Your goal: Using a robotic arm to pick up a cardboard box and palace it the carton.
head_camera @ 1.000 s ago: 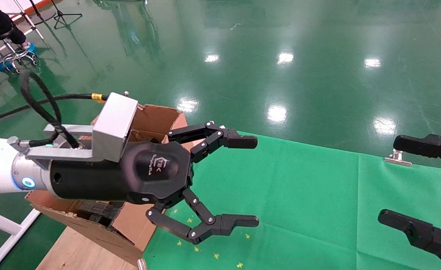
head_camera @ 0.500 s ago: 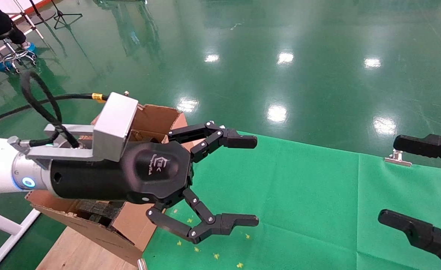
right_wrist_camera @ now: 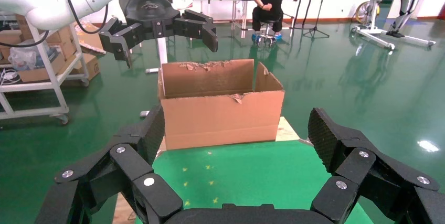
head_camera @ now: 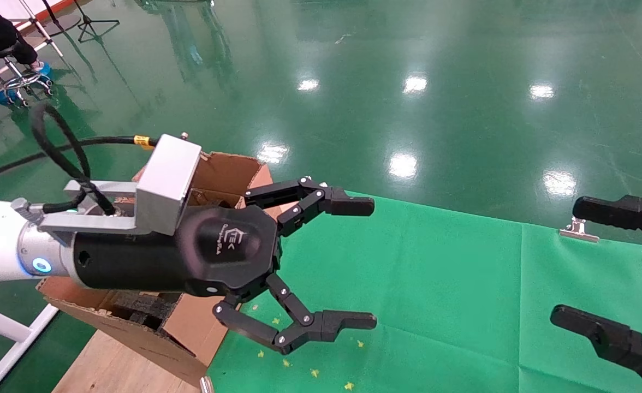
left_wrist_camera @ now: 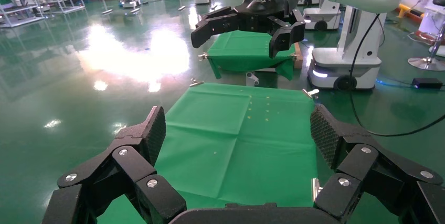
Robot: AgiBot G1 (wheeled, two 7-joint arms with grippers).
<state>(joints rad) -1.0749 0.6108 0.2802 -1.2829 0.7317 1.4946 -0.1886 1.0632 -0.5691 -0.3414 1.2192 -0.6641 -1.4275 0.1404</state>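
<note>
No movement since the earlier frames: the left gripper [head_camera: 354, 262] hangs beside the carton [right_wrist_camera: 220, 103], fingers apart, empty. Right gripper [head_camera: 616, 267] likewise spread. The carton is in view. Judged step: release done; next needs a fresh box located.

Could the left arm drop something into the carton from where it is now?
Probably not: the left tool hangs open and empty with its fingers past the carton, whose flaps stand open with nothing covering the top. No small box is in view, either.
</note>
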